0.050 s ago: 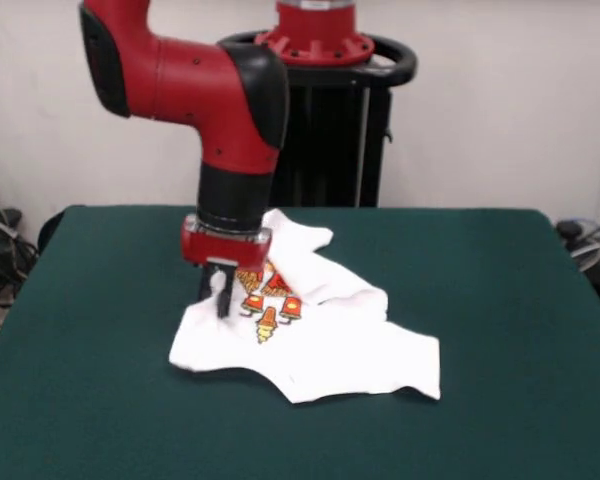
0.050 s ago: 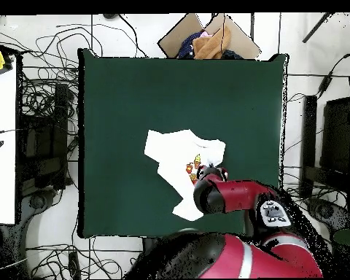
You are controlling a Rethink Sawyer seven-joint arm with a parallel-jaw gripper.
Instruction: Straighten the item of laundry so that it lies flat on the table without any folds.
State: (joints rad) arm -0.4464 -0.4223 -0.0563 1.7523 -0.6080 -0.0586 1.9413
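Front view: gripper (image 1: 221, 292) is down on the shirt (image 1: 310, 335) beside its print, fingers close together, seemingly pinching a fold to drag it flat (grip not certain) | Overhead view: shirt (image 2: 176, 159) lies crumpled mid-table (image 2: 119, 95), arm (image 2: 229, 197) covering its print-side edge, fingers hidden.

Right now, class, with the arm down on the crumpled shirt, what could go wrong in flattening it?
1. The tool sits on a bunched fold of the T-shirt; pulling may drag the whole shirt across the table rather than open it.
2. Layers overlap near the print, so it might pinch two at once.
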